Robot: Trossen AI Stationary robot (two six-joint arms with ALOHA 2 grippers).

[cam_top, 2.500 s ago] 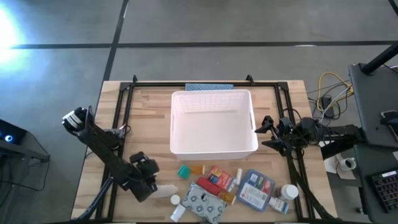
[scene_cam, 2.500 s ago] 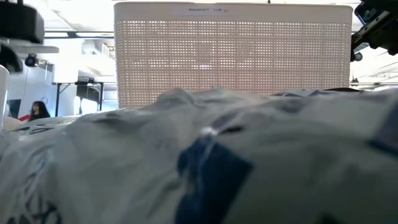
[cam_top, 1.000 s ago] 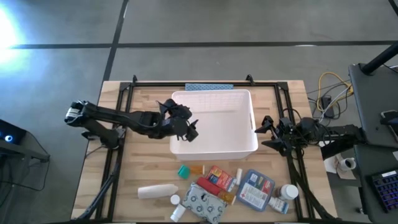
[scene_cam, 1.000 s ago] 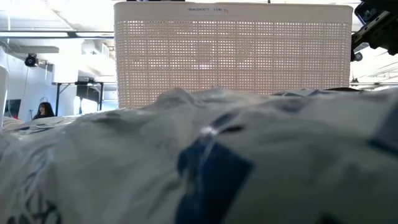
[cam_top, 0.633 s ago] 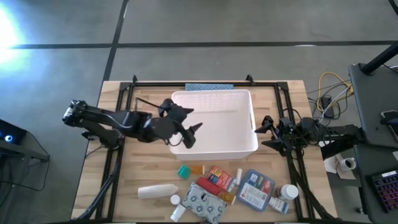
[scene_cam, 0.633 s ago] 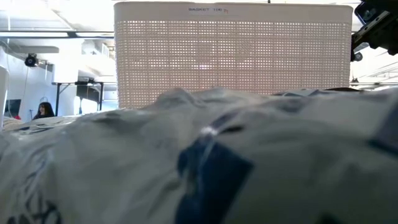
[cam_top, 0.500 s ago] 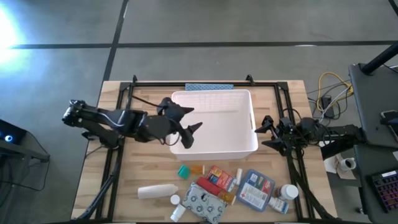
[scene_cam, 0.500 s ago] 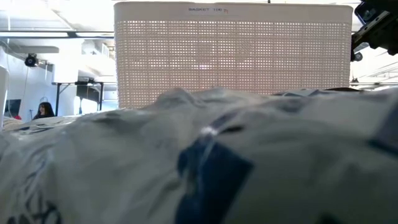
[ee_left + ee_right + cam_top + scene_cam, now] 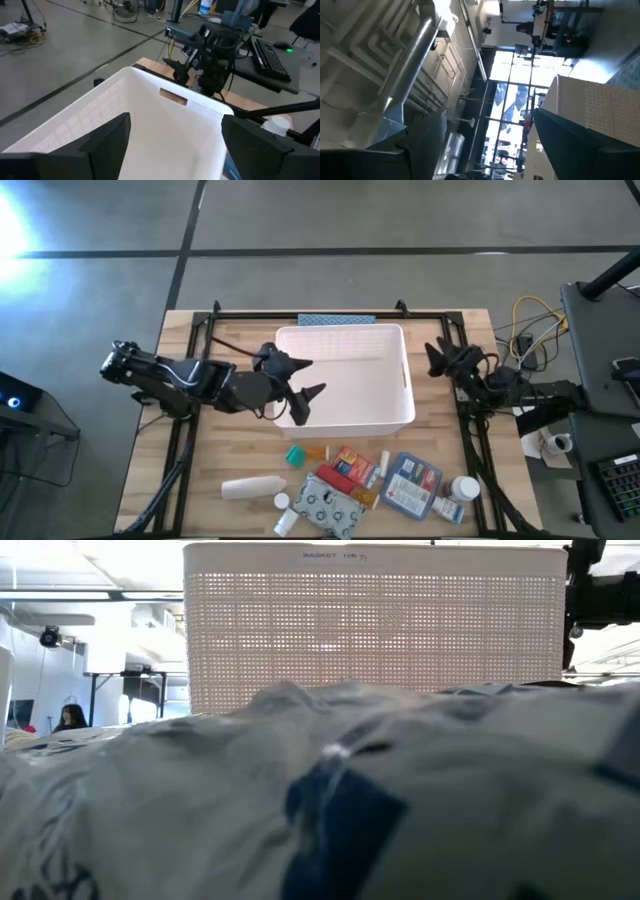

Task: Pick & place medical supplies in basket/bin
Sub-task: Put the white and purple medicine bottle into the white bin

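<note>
The white slotted bin (image 9: 343, 332) stands mid-table and holds nothing. The medical supplies lie in front of it near the table's front edge: a white bottle on its side (image 9: 250, 487), a teal vial (image 9: 294, 453), an orange vial (image 9: 316, 451), a red-orange box (image 9: 352, 467), a blue-white flat box (image 9: 412, 483), a white pill bottle (image 9: 465, 488) and a grey patterned pouch (image 9: 327, 507). My left gripper (image 9: 303, 380) hovers open over the bin's left wall with nothing between its fingers (image 9: 176, 120). My right gripper (image 9: 437, 356) is open and empty right of the bin, pointing roughly level, tipped slightly upward.
A blue-grey mat (image 9: 337, 320) lies at the far edge behind the bin. Black rails (image 9: 195, 360) run along the table's left, right and far sides. In the low view the pouch (image 9: 320, 800) fills the foreground before the bin wall (image 9: 370, 630). Cables (image 9: 530, 330) lie off the right side.
My left gripper has risen far up from the table's front-left to over the bin's left wall and turned, staying open and empty. My right gripper has swung toward the far edge beside the bin, rolling and tipping upward, still open. The supplies have not moved.
</note>
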